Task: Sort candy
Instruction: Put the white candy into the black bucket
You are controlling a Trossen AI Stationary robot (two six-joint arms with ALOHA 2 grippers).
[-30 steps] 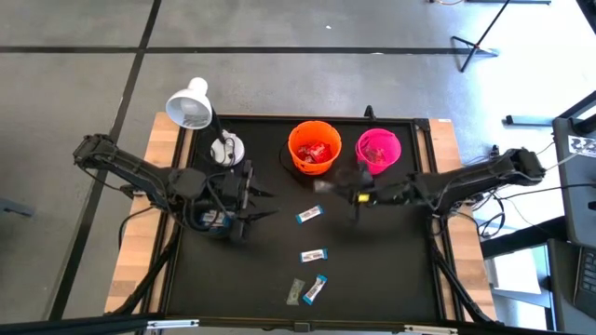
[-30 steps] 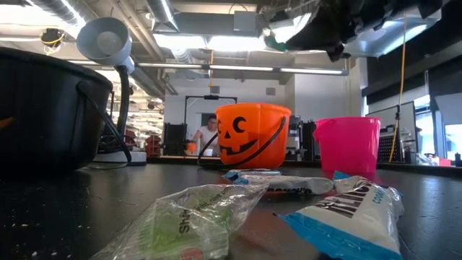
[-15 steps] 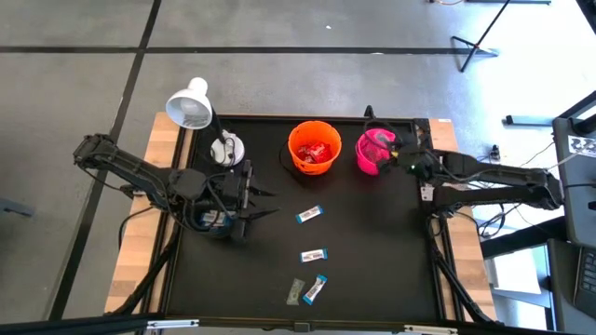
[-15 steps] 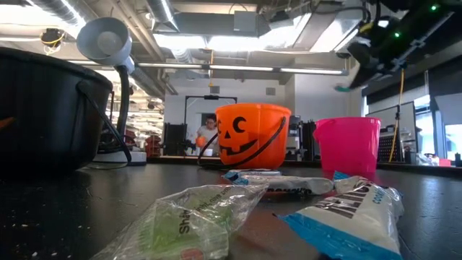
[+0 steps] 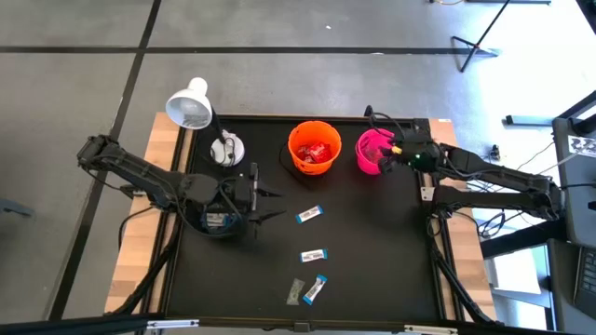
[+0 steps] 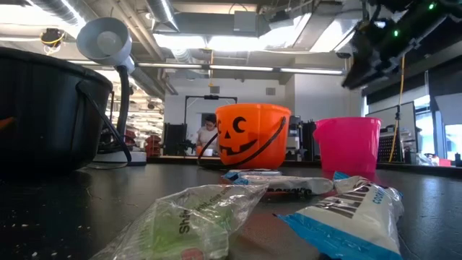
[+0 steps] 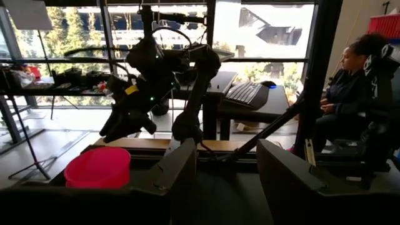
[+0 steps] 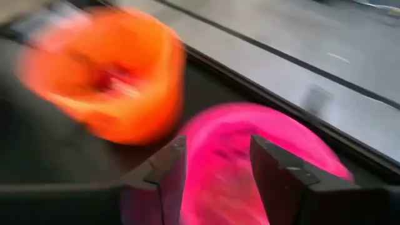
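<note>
Currently, scene status: sorting is part done; four sweets lie loose on the counter (image 5: 372, 279).

Right tool (image 5: 393, 150): poised over the pink bucket (image 5: 375, 152) at the far right of the counter. Its fingers (image 8: 165, 169) stand apart in the right wrist view, with the pink interior showing through the gap and nothing between them.

Left tool (image 5: 263, 203): poised low over the black bucket (image 5: 216, 221) on the left side, fingers (image 7: 181, 165) apart and empty (the left wrist view looks out between them toward the pink bucket and the right arm).

Candy position: a blue-and-white sweet (image 5: 309, 215) lies nearest, just right of the left tool; a second blue-and-white sweet (image 5: 314, 254) lies nearer the front; a silvery-grey sweet (image 5: 295, 291) and a third blue-and-white sweet (image 5: 318, 289) sit side by side at the front edge.

Orange bucket (image 5: 313, 146): holds red wrappers, beside the pink bucket.

Governing relation: all loose candy lies toward the front and left of the right tool, well apart from it. The first sweet is markedly closer to the left tool.

Long axis: the nearest sweet lies slanted, its right end toward the buckets.

Judgement: the left arm has the shorter reach; the right arm would need to cross back over the counter.
</note>
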